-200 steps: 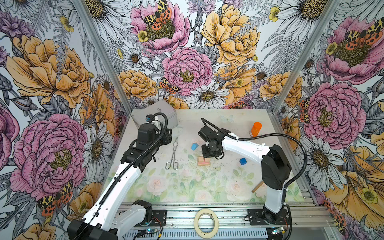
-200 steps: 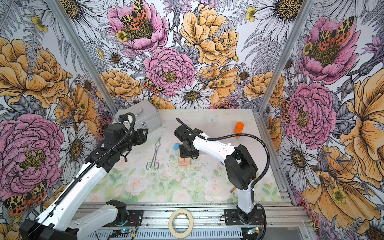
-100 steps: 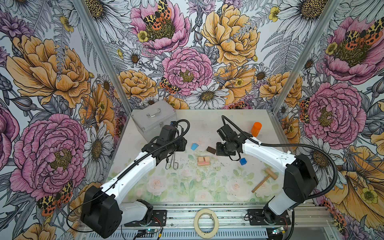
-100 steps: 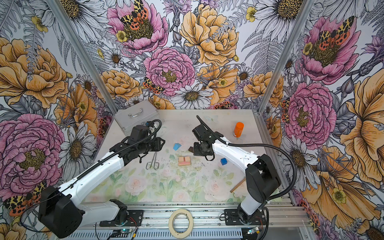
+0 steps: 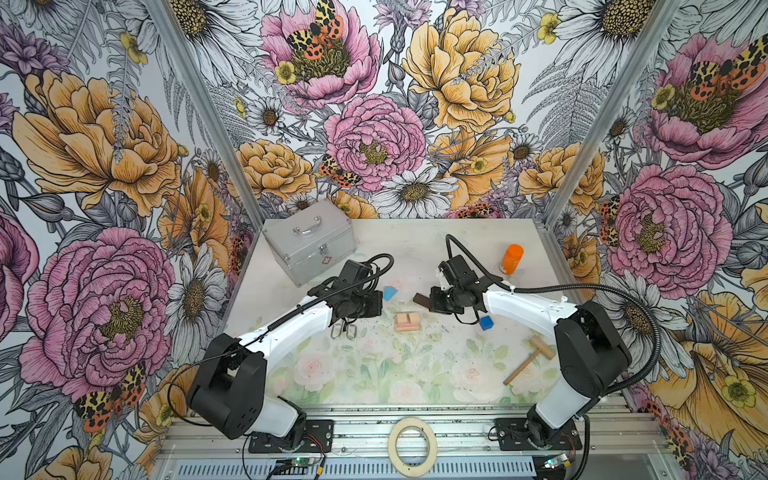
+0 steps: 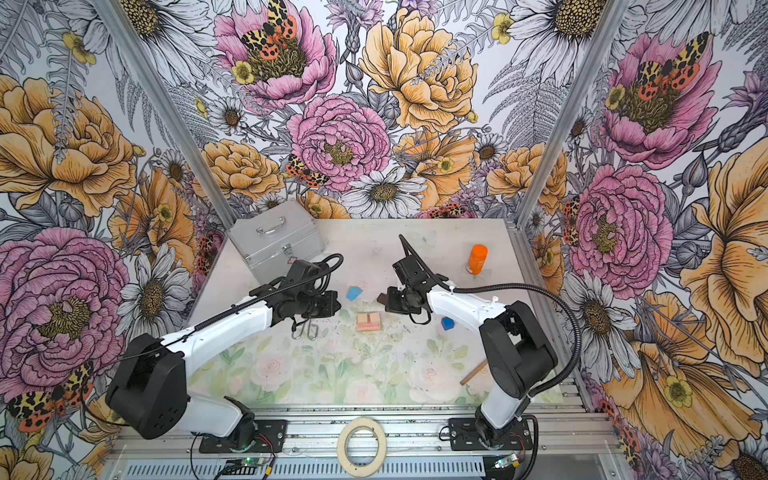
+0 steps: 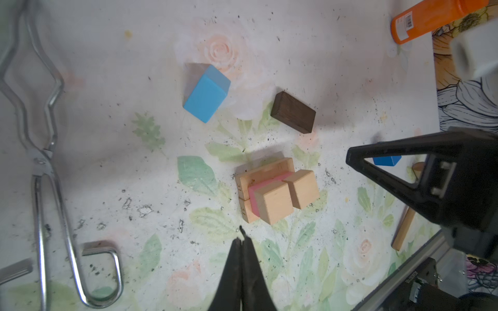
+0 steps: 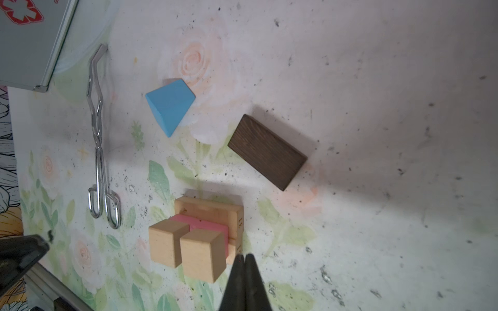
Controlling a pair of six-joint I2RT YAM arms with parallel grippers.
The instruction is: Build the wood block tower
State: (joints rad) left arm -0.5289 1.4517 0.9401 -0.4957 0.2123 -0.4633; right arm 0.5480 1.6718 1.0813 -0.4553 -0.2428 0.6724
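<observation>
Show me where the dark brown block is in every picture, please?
Top view: the dark brown block lies in the middle, just beyond the tower.
Top view: same spot, just beyond the tower.
Left wrist: lying flat, apart from the tower.
Right wrist: lying flat, near the light blue block.
Shared landmark: the tower with its pink bar.

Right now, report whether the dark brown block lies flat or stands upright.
Flat: the dark brown block rests on its broad face on the table.
</observation>
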